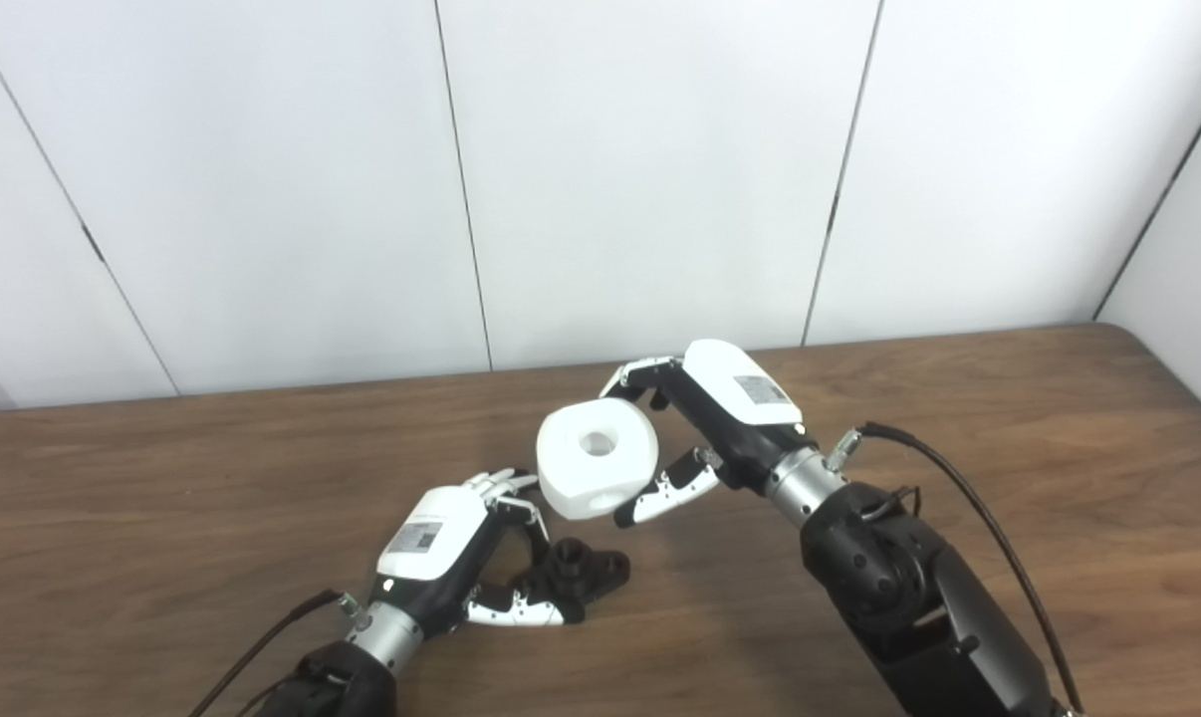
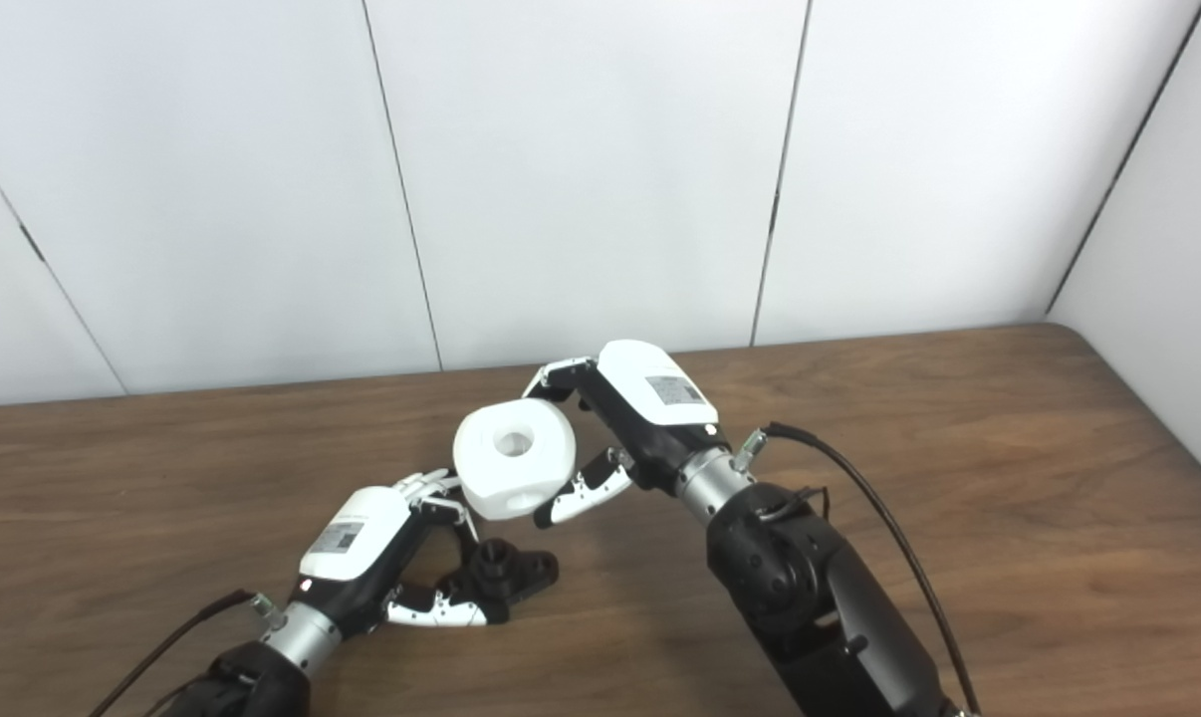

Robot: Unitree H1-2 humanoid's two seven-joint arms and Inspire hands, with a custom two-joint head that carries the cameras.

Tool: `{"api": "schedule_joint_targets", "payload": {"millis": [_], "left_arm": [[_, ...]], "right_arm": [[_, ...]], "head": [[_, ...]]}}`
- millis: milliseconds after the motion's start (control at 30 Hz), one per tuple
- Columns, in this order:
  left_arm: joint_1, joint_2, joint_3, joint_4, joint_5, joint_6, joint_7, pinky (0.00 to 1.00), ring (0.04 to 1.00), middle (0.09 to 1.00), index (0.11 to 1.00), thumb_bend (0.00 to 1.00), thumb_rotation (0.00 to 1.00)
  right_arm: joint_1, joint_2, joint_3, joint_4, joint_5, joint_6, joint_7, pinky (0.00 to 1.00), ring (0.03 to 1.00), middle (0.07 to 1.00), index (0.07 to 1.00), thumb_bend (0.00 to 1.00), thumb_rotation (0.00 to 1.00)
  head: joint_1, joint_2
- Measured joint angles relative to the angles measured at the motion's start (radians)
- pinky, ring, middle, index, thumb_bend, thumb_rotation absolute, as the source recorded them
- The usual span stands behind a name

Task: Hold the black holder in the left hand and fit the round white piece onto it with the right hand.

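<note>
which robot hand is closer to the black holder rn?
Left. The left robot hand is wrapped around the black holder on the table; the right robot hand is above it, gripping the round white piece.

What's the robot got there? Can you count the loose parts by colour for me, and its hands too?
White: 1, the round white piece, held up in the right hand.
Black: 1, the black holder, on the table in the left hand.
Hands: 2.
Total: 2 parts, 2 hands.
</note>
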Motion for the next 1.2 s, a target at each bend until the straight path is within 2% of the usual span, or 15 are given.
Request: {"api": "schedule_joint_targets", "payload": {"millis": [300,1000,1200], "left_arm": [[-0.001,-0.002,0.000,0.001,0.005,0.001,0.000,0.92,0.906,0.846,0.485,0.52,0.06],[-0.002,-0.009,-0.001,-0.002,0.008,0.021,0.000,0.91,0.906,0.850,0.485,0.52,0.06],[0.002,-0.009,-0.003,-0.013,0.008,0.038,0.000,0.91,0.906,0.851,0.485,0.52,0.06]], "right_arm": [[0.004,0.000,0.017,-0.023,-0.027,-0.002,0.058,0.57,0.690,0.679,0.481,0.52,0.14],[0.034,0.022,0.054,0.045,-0.035,-0.025,0.046,0.61,0.696,0.681,0.482,0.52,0.14],[0.034,0.040,0.064,0.061,-0.038,-0.038,0.022,0.58,0.696,0.683,0.482,0.52,0.14]], "head": [[0.014,0.009],[0.021,0.018],[0.025,0.023]]}}
